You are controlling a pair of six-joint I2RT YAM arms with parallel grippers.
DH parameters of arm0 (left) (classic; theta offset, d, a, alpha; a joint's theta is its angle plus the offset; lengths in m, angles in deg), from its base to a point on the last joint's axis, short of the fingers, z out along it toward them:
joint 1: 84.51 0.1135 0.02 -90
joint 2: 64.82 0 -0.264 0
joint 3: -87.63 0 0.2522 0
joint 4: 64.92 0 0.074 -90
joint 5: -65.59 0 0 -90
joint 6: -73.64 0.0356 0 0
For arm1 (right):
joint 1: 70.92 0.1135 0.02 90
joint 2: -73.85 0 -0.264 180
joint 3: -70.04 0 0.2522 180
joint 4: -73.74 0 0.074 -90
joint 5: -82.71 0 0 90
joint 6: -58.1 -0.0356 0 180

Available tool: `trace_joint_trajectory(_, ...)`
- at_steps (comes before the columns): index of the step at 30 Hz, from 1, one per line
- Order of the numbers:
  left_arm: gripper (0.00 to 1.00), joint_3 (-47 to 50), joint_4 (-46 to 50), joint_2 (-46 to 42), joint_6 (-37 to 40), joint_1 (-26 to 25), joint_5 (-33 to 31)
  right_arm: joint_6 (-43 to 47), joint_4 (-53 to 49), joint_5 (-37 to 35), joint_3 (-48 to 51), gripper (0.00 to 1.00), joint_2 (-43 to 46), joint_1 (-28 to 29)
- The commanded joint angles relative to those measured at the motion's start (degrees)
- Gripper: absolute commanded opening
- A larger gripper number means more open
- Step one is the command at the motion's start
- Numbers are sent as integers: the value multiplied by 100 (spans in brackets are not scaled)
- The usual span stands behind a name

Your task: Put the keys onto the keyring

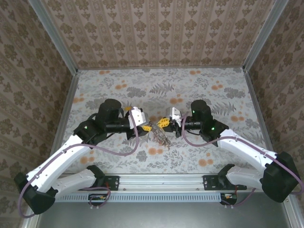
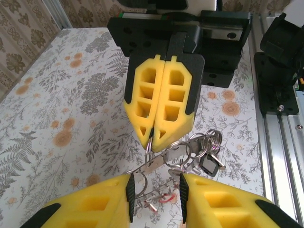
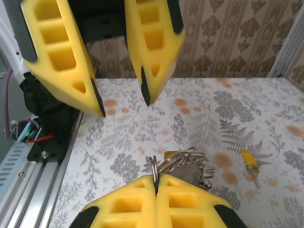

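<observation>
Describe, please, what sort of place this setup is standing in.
Probably a purpose-built robot test cell rather than a lived-in room: patterned wallpaper panels held between aluminium posts, a floral table top boxed in by them, and a metal mounting rail along the near edge.

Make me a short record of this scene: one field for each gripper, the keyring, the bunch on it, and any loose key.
left gripper: open, facing the right gripper
right gripper: shut on the keyring
keyring: thin silver ring, pinched at the right gripper's fingertips
bunch: smaller rings and keys hanging from the keyring
yellow key: loose on the table, apart from the bunch
</observation>
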Motion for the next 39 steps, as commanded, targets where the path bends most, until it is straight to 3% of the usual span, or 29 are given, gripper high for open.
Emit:
trace_joint_trajectory(1, 31, 65, -278, 106, -182, 28, 214, -644, 1164, 357, 134, 0, 167, -3)
trace_joint_trajectory(13, 27, 42, -541, 445, -108, 34, 119, -995, 1743, 535, 221, 0, -36, 19)
trace_joint_trajectory(15, 22, 62, -540, 447, -100, 39, 142, -879, 1621, 577, 223, 0, -36, 29)
trace_joint_trajectory(19, 2, -6, -437, 498, 5, 39, 235, -828, 1592, 609, 218, 0, -56, 42)
trace_joint_trajectory(24, 0, -132, -340, 613, 97, 44, 453, -703, 1424, 696, 142, 0, -102, 37)
trace_joint_trajectory(31, 0, -342, -135, 700, 197, 42, 885, 11, 360, 536, -91, 0, -17, 55)
trace_joint_trajectory(33, 0, -398, 4, 725, 254, 41, 917, 507, -380, 305, -233, 13, 86, 55)
trace_joint_trajectory(39, 0, -389, 123, 767, 266, 55, 1075, 1682, -2028, -125, -579, 22, 386, 46)
